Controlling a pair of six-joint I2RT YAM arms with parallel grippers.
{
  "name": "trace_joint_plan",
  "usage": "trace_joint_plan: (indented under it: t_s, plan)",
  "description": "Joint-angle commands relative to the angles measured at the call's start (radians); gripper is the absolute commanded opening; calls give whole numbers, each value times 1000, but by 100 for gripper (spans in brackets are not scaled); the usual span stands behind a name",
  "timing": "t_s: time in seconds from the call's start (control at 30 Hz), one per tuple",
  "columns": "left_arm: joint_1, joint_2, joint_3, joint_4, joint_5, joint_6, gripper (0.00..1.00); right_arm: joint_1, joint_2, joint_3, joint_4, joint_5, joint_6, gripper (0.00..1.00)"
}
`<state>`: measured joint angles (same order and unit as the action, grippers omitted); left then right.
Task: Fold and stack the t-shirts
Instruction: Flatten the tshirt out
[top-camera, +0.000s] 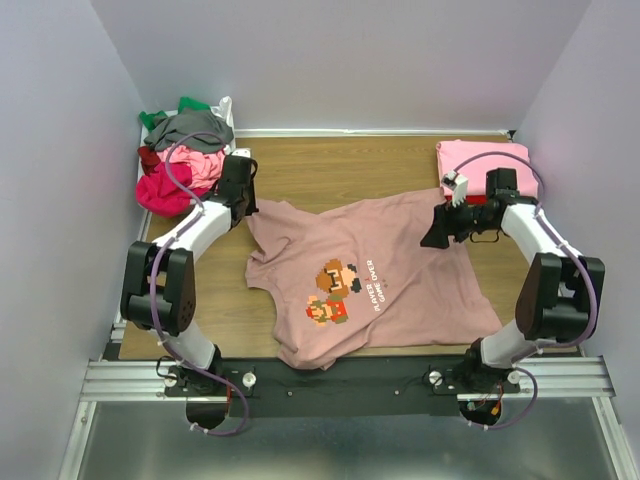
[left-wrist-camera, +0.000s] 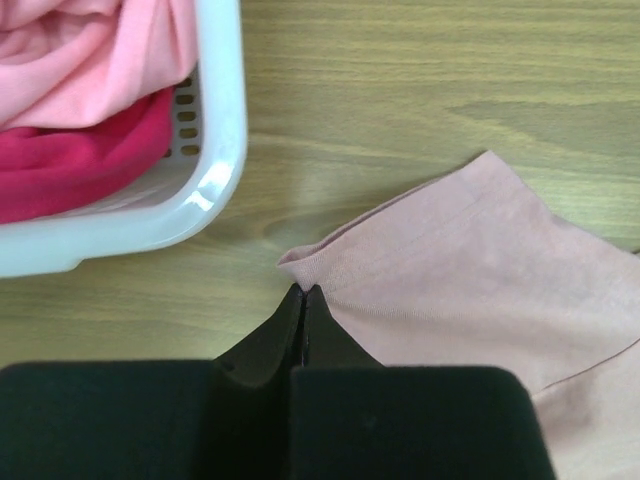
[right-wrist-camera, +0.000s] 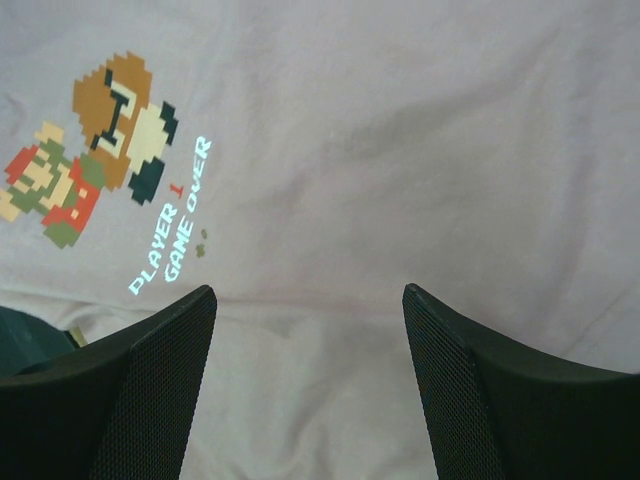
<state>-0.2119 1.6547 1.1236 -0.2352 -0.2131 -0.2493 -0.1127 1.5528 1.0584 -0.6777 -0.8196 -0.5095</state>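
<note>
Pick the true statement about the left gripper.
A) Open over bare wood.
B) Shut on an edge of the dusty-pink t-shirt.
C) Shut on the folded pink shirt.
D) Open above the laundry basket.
B: the left gripper is closed, pinching the puckered edge of the dusty-pink t-shirt.

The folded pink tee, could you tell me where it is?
In the top view, the pink tee lies at the table's far right corner, just beyond the right arm, near the printed tee.
</note>
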Motion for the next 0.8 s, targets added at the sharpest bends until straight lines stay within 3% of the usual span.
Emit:
trace_joint_plan:
  t_s: [0.0,0.77]
  plan:
    - [-1,-79,-19,-33,-83,47,0,-7,64,81,0,43,-9,82]
    - [46,-167,-87,-29,-137,91,0,-5,326,406,-29,59,51,82]
